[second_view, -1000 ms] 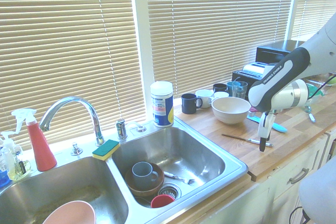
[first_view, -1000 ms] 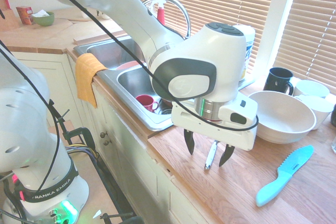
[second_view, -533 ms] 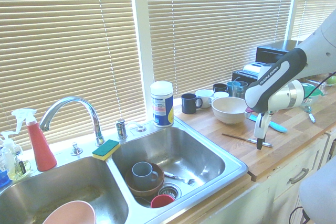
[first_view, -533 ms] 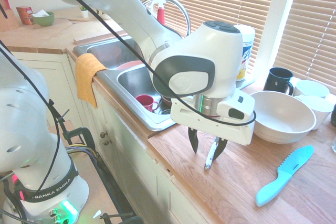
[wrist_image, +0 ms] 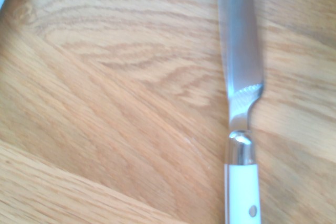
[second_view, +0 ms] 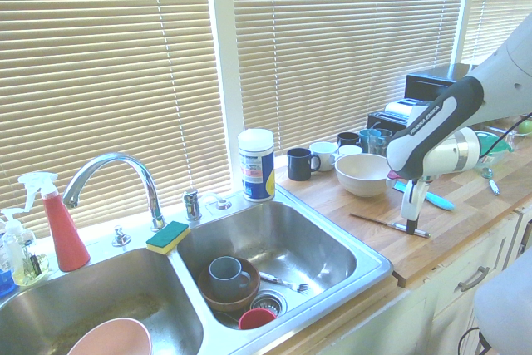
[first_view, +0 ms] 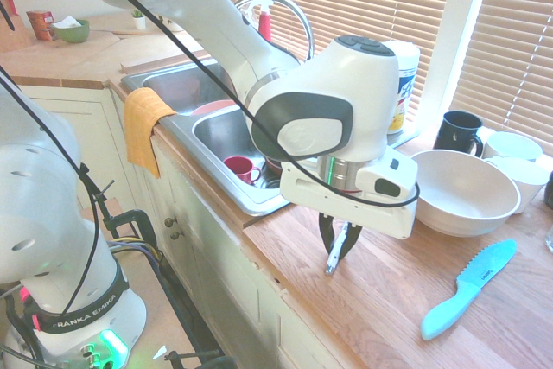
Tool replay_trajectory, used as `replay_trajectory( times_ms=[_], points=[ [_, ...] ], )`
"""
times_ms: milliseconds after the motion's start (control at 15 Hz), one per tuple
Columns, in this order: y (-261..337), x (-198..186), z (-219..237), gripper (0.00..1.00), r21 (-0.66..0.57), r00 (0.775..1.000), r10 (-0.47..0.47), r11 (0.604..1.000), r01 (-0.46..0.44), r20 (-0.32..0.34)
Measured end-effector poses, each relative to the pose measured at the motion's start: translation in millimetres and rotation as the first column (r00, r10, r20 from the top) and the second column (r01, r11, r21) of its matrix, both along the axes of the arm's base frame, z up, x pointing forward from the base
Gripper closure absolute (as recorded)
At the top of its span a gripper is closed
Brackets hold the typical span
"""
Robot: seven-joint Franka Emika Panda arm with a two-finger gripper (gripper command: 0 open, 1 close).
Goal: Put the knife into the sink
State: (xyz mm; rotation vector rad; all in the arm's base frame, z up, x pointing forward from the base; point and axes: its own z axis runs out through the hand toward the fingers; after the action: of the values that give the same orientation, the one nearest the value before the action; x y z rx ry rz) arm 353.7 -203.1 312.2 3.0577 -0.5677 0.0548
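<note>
Here, knife (first_view: 334,257) flat on countertop (first_view: 406,291), between closing tool (first_view: 339,244) fingers

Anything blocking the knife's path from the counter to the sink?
Nothing visible does. The gripper is closing around the knife, and bare wooden counter runs from there to the sink. The bowl sits off that line, toward the window.

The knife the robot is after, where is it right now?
The knife lies on the wooden counter just right of the sink in the first exterior view, with the gripper closing around it, left of the cream bowl.
</note>
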Motion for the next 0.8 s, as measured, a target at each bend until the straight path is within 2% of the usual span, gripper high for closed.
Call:
replay_trajectory(
  times_ms=[333, 800],
  points=[
    [-1.3, 0.3, 1.0, 1.0, 0.003, 1.0, -0.022, 1.0, 0.021, 0.008],
    [22.1, 23.3, 43.0, 1.0, 0.023, 0.977, -0.198, 0.98, 0.197, 0.084]
  ],
)
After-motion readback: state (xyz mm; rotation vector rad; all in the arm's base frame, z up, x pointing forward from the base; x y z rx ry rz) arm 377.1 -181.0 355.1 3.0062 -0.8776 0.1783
